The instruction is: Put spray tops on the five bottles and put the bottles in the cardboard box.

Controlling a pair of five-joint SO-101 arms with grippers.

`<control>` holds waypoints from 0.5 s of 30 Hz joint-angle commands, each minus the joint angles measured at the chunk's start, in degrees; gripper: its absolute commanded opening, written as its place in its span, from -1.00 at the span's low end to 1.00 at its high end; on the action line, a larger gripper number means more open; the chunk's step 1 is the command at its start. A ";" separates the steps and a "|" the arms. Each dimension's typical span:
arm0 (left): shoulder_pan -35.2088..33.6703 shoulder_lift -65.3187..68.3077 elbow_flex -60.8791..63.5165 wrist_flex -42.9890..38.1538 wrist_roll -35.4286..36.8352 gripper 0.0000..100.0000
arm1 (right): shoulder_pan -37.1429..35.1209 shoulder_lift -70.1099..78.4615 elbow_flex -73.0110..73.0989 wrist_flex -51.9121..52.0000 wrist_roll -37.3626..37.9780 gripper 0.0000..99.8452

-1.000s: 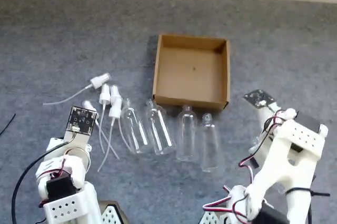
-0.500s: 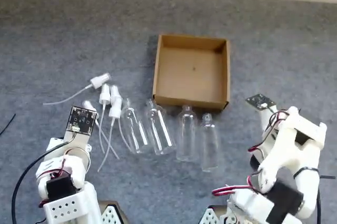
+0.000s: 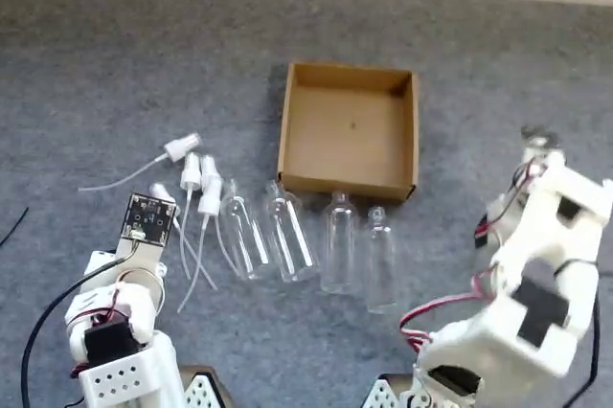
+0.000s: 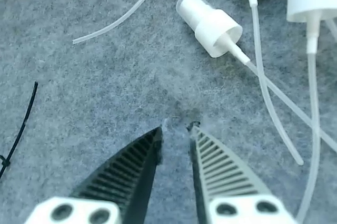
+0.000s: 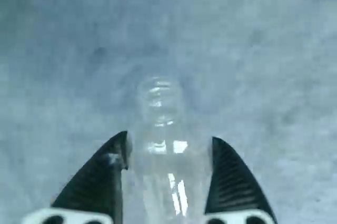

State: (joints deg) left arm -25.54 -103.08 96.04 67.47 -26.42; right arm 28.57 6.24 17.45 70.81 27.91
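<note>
A clear bottle [image 5: 160,124] without a top sits between the fingers of my right gripper [image 5: 169,140], which is shut on it above the grey carpet. My right arm [image 3: 551,216] reaches down low at the right, beside the cardboard box [image 3: 284,130]. Several more clear bottles [image 3: 290,236] lie in a row in front of the box. White spray tops [image 3: 192,173] with long tubes lie to their left. My left gripper [image 4: 176,128] hovers low over the carpet, open by a narrow gap with nothing in it, a short way from one spray top [image 4: 210,24].
The box's brown floor [image 3: 350,125] is bare. A black cable tie [image 4: 18,129] lies on the carpet near my left gripper. My left arm [image 3: 124,293] fills the near left corner. Grey carpet [image 3: 115,63] covers the table.
My right arm has swung to the right and farther back with the bottle in its gripper. My left arm, the lying bottles and the spray tops have not moved.
</note>
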 commanded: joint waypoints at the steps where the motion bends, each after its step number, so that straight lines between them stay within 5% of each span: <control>1: 0.31 0.40 1.10 -0.09 -0.35 -0.82 | -3.30 10.42 -17.27 3.03 -9.05 -0.96; 9: 0.31 0.40 1.10 -0.09 -0.35 -0.82 | -10.07 33.54 -52.44 20.88 -14.15 -0.94; 15: 0.31 0.40 1.10 -0.09 -0.35 -0.82 | -11.65 45.23 -71.43 30.29 -9.93 -0.59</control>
State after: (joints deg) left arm -25.54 -103.08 96.04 67.47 -26.42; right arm 18.20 48.97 -44.35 98.68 15.87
